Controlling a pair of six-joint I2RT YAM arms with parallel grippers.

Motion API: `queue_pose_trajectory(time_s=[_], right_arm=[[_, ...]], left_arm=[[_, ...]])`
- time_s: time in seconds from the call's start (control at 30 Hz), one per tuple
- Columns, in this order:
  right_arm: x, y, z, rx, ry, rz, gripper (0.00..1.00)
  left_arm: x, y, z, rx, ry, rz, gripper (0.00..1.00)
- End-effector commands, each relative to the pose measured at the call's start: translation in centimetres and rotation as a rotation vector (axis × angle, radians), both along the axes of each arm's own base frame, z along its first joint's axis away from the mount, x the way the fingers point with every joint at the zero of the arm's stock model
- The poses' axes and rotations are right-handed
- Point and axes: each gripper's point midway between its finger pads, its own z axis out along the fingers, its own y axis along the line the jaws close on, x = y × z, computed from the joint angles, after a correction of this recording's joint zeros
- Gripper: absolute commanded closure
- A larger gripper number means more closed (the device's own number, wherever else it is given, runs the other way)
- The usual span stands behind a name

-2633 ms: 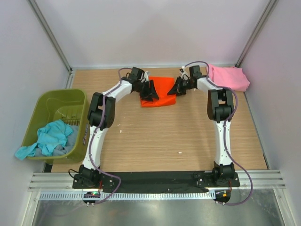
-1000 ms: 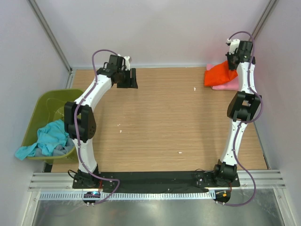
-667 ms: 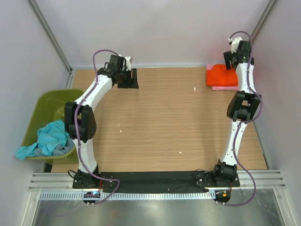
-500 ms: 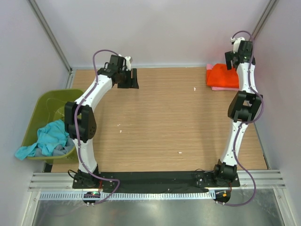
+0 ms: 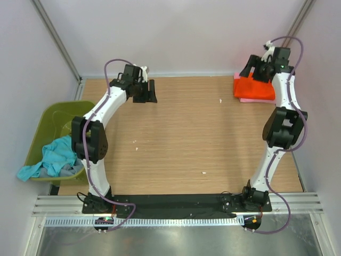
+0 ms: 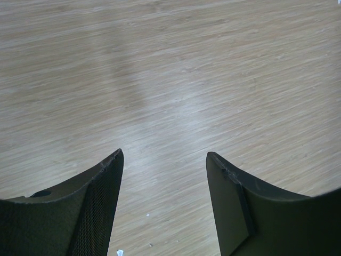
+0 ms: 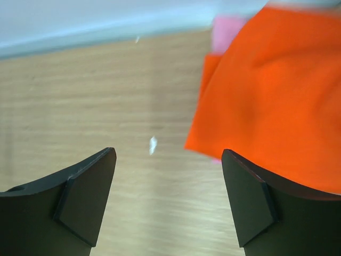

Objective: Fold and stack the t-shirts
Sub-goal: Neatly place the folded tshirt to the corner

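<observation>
A folded bright orange t-shirt (image 5: 254,88) lies on a pale pink t-shirt (image 5: 250,100) at the table's far right corner; only the pink one's edges show. My right gripper (image 5: 254,73) hovers over the orange shirt's far left part, open, holding nothing. In the right wrist view the orange t-shirt (image 7: 272,96) fills the upper right, with the pink t-shirt (image 7: 226,32) peeking out behind it, and the right gripper (image 7: 168,153) frames bare wood. My left gripper (image 5: 145,97) is open over bare table at the far left; the left gripper (image 6: 164,153) holds nothing. A teal t-shirt (image 5: 53,157) lies crumpled in the tub.
An olive-green plastic tub (image 5: 80,112) stands off the table's left edge. A small white scrap (image 5: 220,101) lies left of the stack, the same white scrap (image 7: 153,144) showing between the right fingers. Walls close the back and both sides.
My right gripper has opened and let go of the orange t-shirt, which now lies flat on the pink one. The right wrist has swung a lot. The left arm has risen and moved left.
</observation>
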Motion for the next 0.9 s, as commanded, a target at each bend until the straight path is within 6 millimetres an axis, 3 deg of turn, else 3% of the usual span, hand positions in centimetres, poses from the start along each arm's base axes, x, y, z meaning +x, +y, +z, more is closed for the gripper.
queue_pose_trajectory(time_s=[0.0, 0.1, 0.13, 0.17, 0.23, 0.57, 0.77, 0.87], right_arm=[[-1.5, 5.1, -7.0, 0.307, 0.214, 0.083, 0.14], [0.2, 4.4, -8.5, 0.261, 0.223, 0.044, 0.14], [1.1, 4.2, -7.6, 0.234, 0.188, 0.051, 0.14], [1.4, 3.9, -8.7, 0.217, 0.203, 0.046, 0.15], [2.4, 4.0, -8.2, 0.100, 0.165, 0.069, 0.17], [1.0, 7.3, -11.5, 0.023, 0.250, 0.146, 0.19], [1.1, 7.5, -12.3, 0.027, 0.255, 0.153, 0.20], [1.3, 7.1, -13.7, 0.018, 0.278, 0.132, 0.19]], left_arm=[[-0.5, -0.3, 2.9, -0.040, -0.058, -0.004, 0.35], [-1.0, -0.1, 2.7, -0.032, -0.055, -0.006, 0.35], [-1.3, 0.0, 2.4, -0.029, -0.051, -0.008, 0.35], [-1.4, 0.1, 2.3, -0.024, -0.049, -0.006, 0.35], [-1.5, 0.3, 2.1, -0.012, -0.048, -0.006, 0.35], [-1.2, 0.7, 2.0, 0.009, -0.058, 0.005, 0.34], [-1.2, 0.6, 1.6, 0.004, -0.048, 0.004, 0.35], [-1.3, 0.4, 1.4, -0.002, -0.040, 0.004, 0.35]])
